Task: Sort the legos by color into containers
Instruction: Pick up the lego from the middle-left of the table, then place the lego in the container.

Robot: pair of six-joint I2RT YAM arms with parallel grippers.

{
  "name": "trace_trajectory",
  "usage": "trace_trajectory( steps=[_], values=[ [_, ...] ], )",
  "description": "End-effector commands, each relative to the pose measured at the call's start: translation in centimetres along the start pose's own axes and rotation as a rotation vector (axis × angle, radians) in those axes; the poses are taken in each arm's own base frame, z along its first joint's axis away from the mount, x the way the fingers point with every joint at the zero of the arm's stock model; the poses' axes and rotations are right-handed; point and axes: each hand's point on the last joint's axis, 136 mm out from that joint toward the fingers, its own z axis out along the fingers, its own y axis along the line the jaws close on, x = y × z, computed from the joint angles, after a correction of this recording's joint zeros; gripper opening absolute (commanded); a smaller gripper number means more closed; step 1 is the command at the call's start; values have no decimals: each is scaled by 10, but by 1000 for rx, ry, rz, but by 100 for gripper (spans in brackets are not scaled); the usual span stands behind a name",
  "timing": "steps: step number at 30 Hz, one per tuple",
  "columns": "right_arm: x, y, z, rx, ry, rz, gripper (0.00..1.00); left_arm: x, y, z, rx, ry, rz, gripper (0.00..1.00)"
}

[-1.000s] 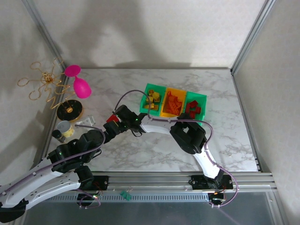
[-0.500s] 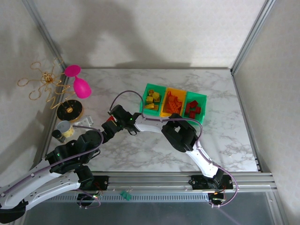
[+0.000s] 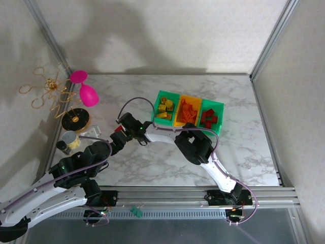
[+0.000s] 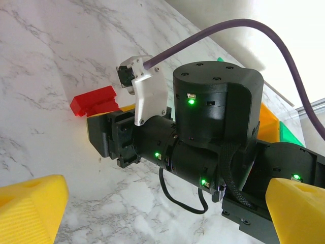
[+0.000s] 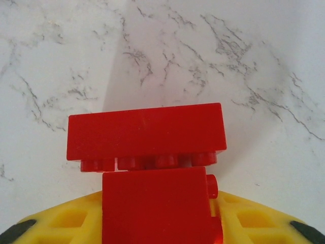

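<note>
Right gripper [image 5: 160, 201]: drawn in narrow, with the yellow fingers [image 5: 233, 203] against the sides of a small red block [image 5: 157, 208] at their tips.
Long red lego [image 5: 146, 133]: it lies just past that block and touches it. You can't tell from the wrist view whether the two are clipped together or only butted.
Axis: its long side runs left to right across the wrist view, square to the gripper's reach. Its studs face back toward the fingers.
Place: on the marble surface [image 3: 152, 162], left of the bins and well apart from them.
Left gripper [image 4: 165, 211]: wide, holding nothing, and hovering close beside the right wrist.
Step in hand: this looks like the grasp on the red piece. Make sure the hold is firm before you raise it, then lift slowly and straight up, so the long lego either comes with it or drops off cleanly.
Destination: probably the right green bin [image 3: 212, 116], where the red pieces lie.
</note>
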Motion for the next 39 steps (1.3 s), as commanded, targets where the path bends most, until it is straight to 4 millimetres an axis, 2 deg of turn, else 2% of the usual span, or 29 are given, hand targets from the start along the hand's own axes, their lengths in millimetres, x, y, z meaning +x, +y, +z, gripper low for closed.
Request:
trace_trajectory(
  steps=[1, 6, 9, 17, 23, 27, 33, 36, 39],
  values=[
    [-19, -3, -29, 4, -42, -1, 38, -9, 31, -5, -129, -57, -97, 100],
    [-22, -8, -64, 15, -67, 15, 38, -10, 23, -5, -107, -50, -88, 100],
    [-20, -19, -90, 42, -82, 38, 38, -10, 17, -3, -101, -39, -72, 100],
    [-4, -77, -157, 147, -101, 188, 38, 3, -15, 14, -8, 8, -68, 100],
    [17, -150, -213, 287, -116, 371, 39, 21, -46, 34, 59, 66, -5, 100],
    [41, -211, -247, 390, -125, 522, 39, 34, -64, 47, 110, 96, 23, 99],
    [81, -291, -290, 597, -121, 686, 39, 49, -86, 63, 171, 129, 54, 100],
    [98, -323, -300, 672, -115, 747, 39, 56, -93, 71, 178, 145, 76, 100],
    [110, -346, -297, 709, -86, 791, 37, 60, -97, 77, 176, 150, 94, 100]
  ],
)
